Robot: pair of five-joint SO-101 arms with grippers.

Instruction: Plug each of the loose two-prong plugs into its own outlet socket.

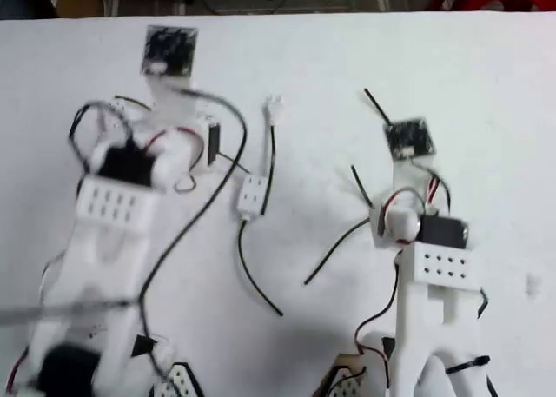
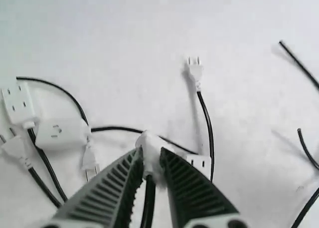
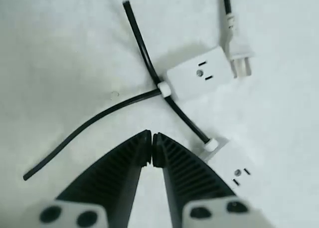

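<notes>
My left gripper (image 2: 149, 160) is shut on a white plug (image 2: 148, 141) whose black cable runs back between the fingers; its prongs are hidden. Just past it lies a white outlet socket (image 2: 200, 161). Farther off a loose two-prong plug (image 2: 194, 70) lies flat, seen from above as the plug (image 1: 274, 109) beside the socket (image 1: 252, 195). Two more sockets (image 2: 17, 102) (image 2: 62, 133) and two loose plugs (image 2: 15, 148) (image 2: 89, 160) lie to one side. My right gripper (image 3: 151, 140) is shut and empty above a socket (image 3: 199, 76) with a plug (image 3: 240, 51) beside it; another socket (image 3: 234, 172) is close by.
Black cables (image 3: 89, 123) cross the white table (image 1: 486, 84) under the right arm, and loose cable ends (image 1: 308, 280) stick out between the arms. Another cable (image 2: 299, 63) lies off to the side of the left gripper. The far edge of the table is bare.
</notes>
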